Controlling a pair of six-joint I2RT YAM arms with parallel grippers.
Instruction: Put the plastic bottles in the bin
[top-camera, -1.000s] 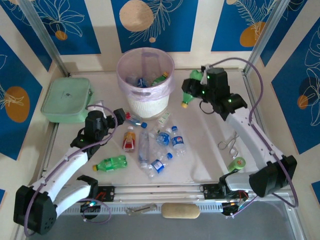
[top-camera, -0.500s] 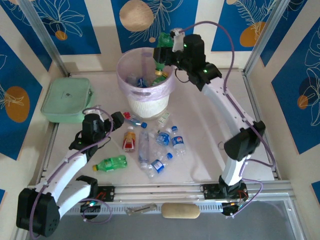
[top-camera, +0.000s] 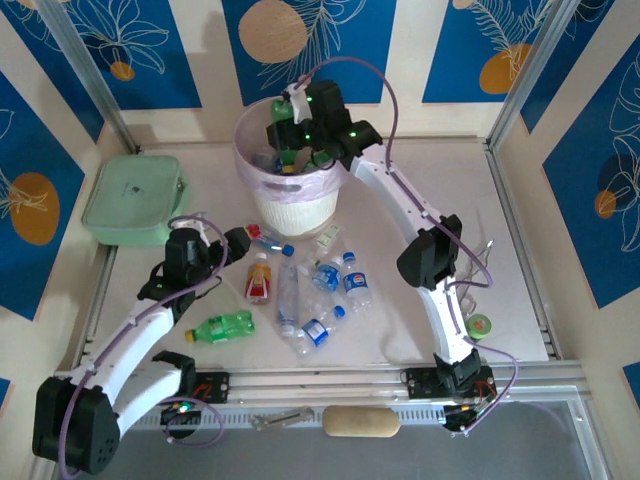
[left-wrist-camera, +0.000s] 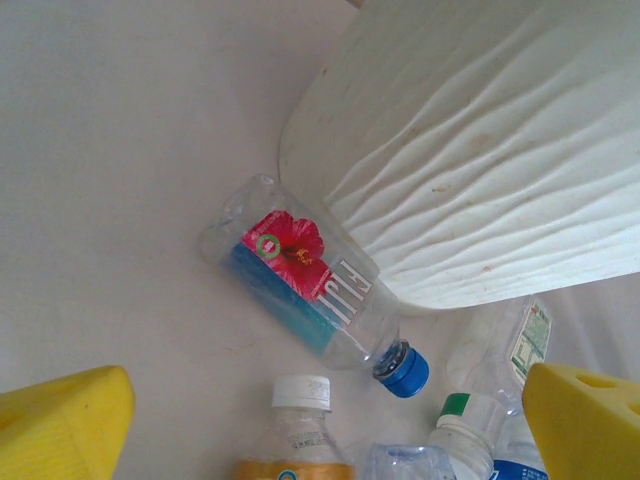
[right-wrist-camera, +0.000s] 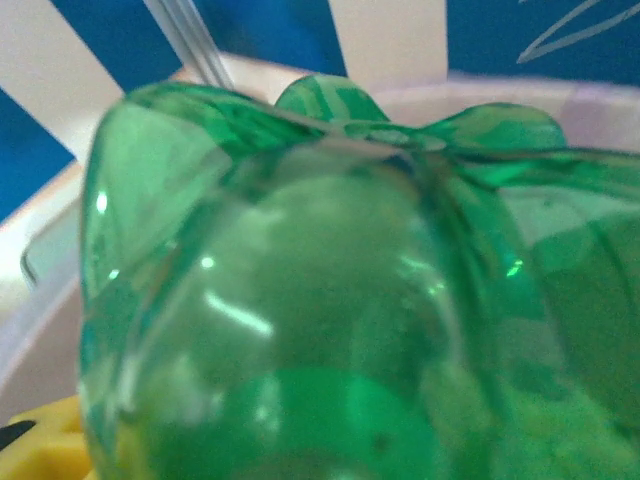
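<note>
Bottles (top-camera: 352, 283) litter pale table (top-camera: 385, 330); blue-patterned walls (top-camera: 330, 50).

Right wrist view: green bottle (right-wrist-camera: 330, 300) was blurred at close range, cap end beyond frame. Top view: green bottle was partly masked by right gripper above bin (top-camera: 290, 210); bin contents partly obscured. Left wrist view: orange-labelled bottle (left-wrist-camera: 297, 440) was cut off at lower edge.

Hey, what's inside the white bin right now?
Inside the bin, a few bottles show. The right gripper, shut on a green bottle, hangs over the opening and covers the rest, so a count is not possible.
</note>
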